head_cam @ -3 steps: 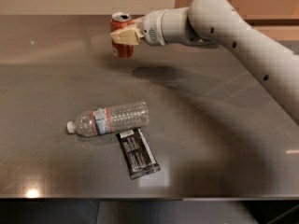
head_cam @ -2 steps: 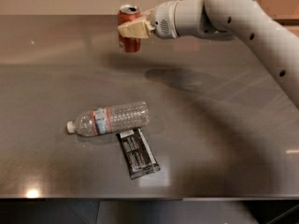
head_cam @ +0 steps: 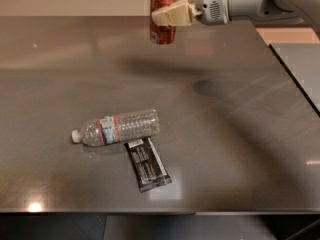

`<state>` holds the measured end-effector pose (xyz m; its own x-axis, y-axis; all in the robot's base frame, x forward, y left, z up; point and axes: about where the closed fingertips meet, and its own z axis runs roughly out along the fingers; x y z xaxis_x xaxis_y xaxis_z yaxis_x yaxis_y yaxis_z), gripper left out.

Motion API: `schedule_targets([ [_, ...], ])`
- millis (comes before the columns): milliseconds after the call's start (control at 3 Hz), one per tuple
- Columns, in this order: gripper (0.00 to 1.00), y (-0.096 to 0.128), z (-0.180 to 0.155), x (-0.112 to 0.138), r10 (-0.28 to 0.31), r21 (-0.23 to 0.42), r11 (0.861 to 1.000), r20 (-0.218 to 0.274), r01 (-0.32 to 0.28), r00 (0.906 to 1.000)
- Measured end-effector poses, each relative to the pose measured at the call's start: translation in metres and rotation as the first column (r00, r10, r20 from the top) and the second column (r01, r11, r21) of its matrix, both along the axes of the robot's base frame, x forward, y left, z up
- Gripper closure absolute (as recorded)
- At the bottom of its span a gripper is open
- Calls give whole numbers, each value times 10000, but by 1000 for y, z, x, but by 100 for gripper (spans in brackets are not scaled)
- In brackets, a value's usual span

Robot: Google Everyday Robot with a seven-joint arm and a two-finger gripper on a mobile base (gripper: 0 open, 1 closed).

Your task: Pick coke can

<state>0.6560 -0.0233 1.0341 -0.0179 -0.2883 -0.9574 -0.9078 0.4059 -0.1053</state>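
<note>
camera view looked down across a wide grey-brown table (head_cam: pixel 240 134) with a dull sheen. at about 12 o'clock in the frame, near the table's far edge, the gripper (head_cam: pixel 165 11) reached in from the 2 o'clock side on the end of a thick white arm (head_cam: pixel 245 1). its tan fingers (head_cam: pixel 172 16) were closed narrow around the coke can (head_cam: pixel 162 32), the near finger lying across the can's upper front and the other mostly hidden behind it. the can stood upright in that hold, silver top and opening facing up, red body with pale lettering showing below the finger. its base seemed to sit off the table, with a soft dark shadow (head_cam: pixel 150 66) lying on the surface just toward 6 o'clock of it. a second, rounder shadow (head_cam: pixel 215 88) lay further toward 4 o'clock from the can.

well apart from the can, toward 7 o'clock of the frame's middle, a clear plastic bottle (head_cam: pixel 120 128) lay on its side, white cap pointing to 9 o'clock and a red and white label band around it near the cap end. a dark flat packet (head_cam: pixel 147 164) lay touching the bottle's lower side, its long axis running toward 5 o'clock. a small bright glare spot (head_cam: pixel 35 207) sat near the table's front edge at 8 o'clock. at 3 o'clock a dark gap separated the table from a paler grey surface (head_cam: pixel 300 69).
</note>
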Motion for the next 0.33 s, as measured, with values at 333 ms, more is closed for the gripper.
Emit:
schedule_targets([
  [333, 100, -1, 1, -2, 77, -32, 10000, 22, -77, 10000],
])
